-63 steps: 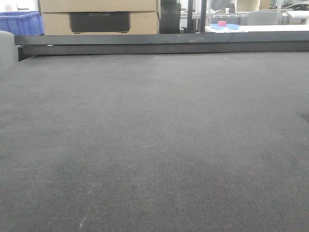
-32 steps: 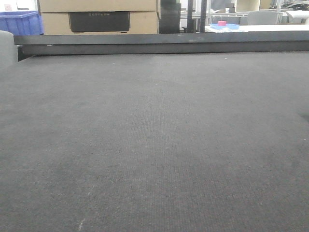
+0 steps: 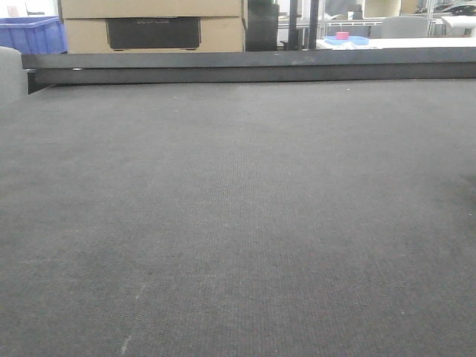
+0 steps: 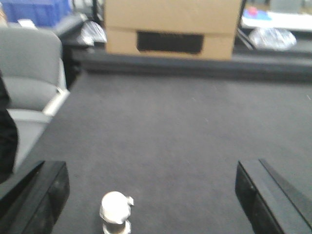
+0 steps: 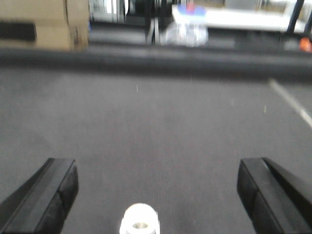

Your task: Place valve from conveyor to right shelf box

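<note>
**Front view.** One conveyor (image 3: 238,223) fills the frame: a dark grey woven belt, with one black rail (image 3: 253,68) along its far edge. Beyond the rail stand two stacked cardboard boxes (image 3: 152,22), the lower one with a dark slot. One blue crate (image 3: 30,33) sits at the upper left. Neither arm appears in this view. The valve's place cannot be told from any view.

**Left wrist view.** The left gripper (image 4: 151,170) hangs over the belt. Its two black fingers (image 4: 36,197) are spread wide, one at each lower corner. They hold nothing and touch nothing. One white round fitting (image 4: 115,212), blurred, shows at the bottom edge between them. One grey housing (image 4: 29,73) stands beside the belt at the left.

**Right wrist view.** The right gripper (image 5: 156,168) hangs over the belt with both fingers equally far apart. It is empty and clear of the surface. One similar white fitting sits at the bottom centre. One clear plastic bag (image 5: 187,33) lies beyond the rail.
</note>
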### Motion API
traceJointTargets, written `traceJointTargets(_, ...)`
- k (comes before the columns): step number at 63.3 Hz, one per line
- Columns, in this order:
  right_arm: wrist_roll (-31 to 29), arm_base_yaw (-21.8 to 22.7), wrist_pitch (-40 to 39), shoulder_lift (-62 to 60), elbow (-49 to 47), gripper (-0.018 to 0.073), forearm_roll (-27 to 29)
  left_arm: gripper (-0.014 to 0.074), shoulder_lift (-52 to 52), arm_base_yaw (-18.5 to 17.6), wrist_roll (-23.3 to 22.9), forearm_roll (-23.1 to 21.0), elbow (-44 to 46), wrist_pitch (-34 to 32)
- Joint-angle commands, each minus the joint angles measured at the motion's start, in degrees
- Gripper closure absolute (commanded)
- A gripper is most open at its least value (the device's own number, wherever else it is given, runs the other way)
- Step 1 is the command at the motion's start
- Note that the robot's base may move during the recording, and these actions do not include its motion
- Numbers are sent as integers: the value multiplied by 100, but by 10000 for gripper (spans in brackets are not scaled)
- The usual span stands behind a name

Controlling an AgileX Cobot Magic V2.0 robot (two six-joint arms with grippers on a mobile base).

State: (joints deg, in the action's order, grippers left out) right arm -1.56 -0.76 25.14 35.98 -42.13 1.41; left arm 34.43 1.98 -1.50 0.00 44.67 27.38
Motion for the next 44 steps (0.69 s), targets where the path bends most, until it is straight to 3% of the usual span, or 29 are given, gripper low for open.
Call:
traceJointTargets(1, 0, -3, 808, 476, -592, -10, -86, -2, 203, -144, -20, -79, 268, 347)
traceJointTargets(17, -136, -3, 2975, 2066, -2317, -10, -86, -2, 418, -440, -20, -79, 416, 459)
traceJointTargets(25, -202, -41, 3616, 2777, -2748, -10, -86, -2, 418, -452, -20, -79, 416, 459)
traceJointTargets(44, -238, -58, 3830, 4286, -2819, -10, -86, -2, 418, -452, -20, -79, 416, 459)
